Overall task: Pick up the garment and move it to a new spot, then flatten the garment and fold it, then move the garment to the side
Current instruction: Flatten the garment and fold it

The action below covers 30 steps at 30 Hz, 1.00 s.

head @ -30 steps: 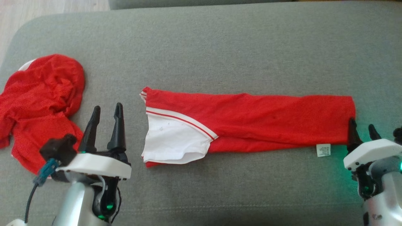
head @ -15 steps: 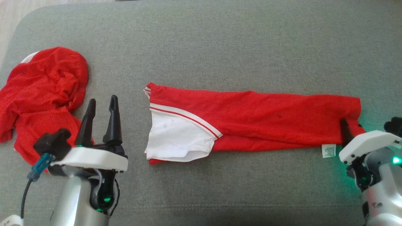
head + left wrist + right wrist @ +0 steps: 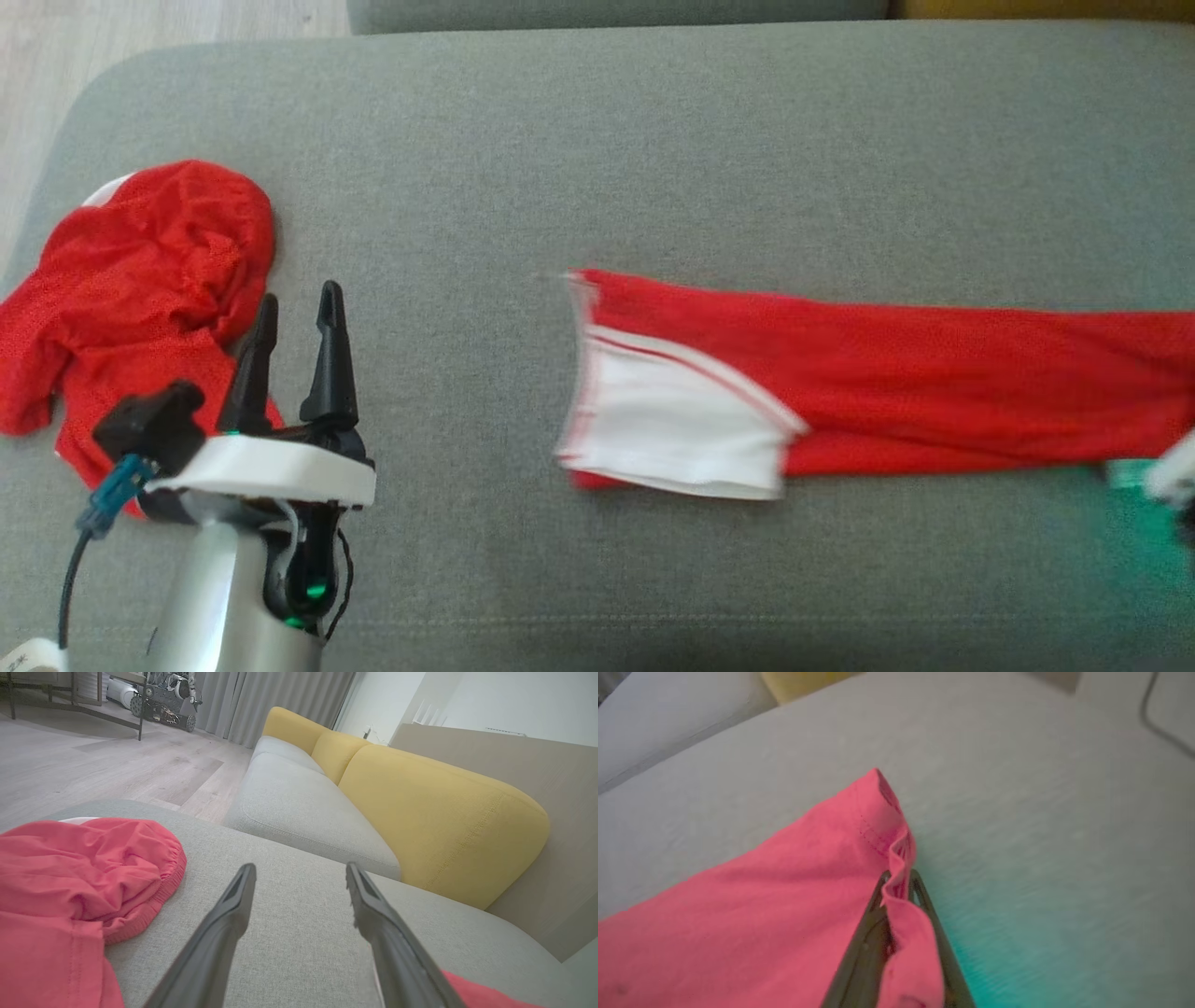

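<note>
I see the red-and-white garment [image 3: 934,392] lying folded in a long strip on the grey cushion [image 3: 653,140], running off the head view's right edge. My right tool [image 3: 899,875] is clamped on its bunched hem corner. My left tool [image 3: 297,299] hangs spread wide, holding nothing, just beside a crumpled red cloth [image 3: 140,280].

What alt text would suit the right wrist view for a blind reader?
The right gripper is shut on the bunched edge of a red garment that spreads to the lower left over a grey cushion. Green light tints the cushion beside the gripper.
</note>
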Tool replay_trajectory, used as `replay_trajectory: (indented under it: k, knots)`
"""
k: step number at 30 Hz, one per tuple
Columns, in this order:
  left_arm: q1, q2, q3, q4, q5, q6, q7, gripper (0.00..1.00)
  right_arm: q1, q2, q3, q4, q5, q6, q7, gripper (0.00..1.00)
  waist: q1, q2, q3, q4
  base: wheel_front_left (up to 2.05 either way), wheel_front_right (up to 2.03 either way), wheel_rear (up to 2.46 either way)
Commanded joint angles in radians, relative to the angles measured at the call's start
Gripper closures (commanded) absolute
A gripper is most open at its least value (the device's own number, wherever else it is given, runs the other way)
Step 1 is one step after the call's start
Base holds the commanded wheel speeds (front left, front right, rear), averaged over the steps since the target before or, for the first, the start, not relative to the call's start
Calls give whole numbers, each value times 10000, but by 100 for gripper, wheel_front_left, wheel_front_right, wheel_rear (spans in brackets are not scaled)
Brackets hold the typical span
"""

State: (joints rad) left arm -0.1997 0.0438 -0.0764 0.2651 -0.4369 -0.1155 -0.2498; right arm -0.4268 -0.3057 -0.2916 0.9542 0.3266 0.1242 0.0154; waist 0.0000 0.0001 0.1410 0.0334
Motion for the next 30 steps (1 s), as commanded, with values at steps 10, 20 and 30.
replay_trajectory:
  k: [10,20,30]
  knots:
    - [-84,67,331,-164,-210,16,-120,0,-1247,371,-1779,-131,-2648,65,-833,100,0,-1,-534,-136,0,0,0]
    - [280,66,337,-203,-313,149,-120,0,-918,1723,-97,-2135,-1743,65,-26,100,0,-1,-1201,-526,0,0,0]
    - [465,65,69,-187,-396,156,-120,0,328,2538,2613,-5441,1339,65,1347,100,0,-1,-1318,-664,0,0,0]
